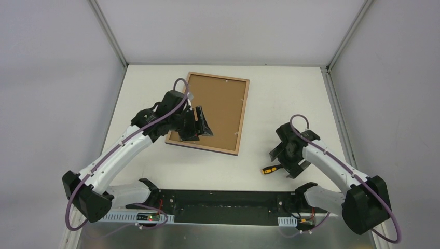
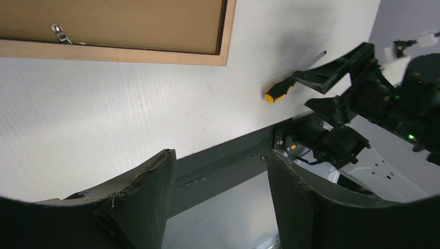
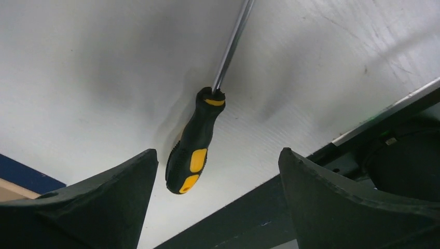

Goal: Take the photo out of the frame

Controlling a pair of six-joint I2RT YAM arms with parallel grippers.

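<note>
The right gripper [image 3: 217,153] is seen wide open above the screwdriver [image 3: 191,155], which lies on the table [image 1: 290,98] untouched by either finger. The left gripper [image 2: 219,155], its jaws apart and empty, is poised over the near left corner of the frame [image 1: 244,116], laid face down at mid-table with the backing board [image 1: 220,104] uppermost. The step in hand is judged to be freeing the board; whether its clips are turned cannot be told. Next, the screwdriver must be gripped.
</note>
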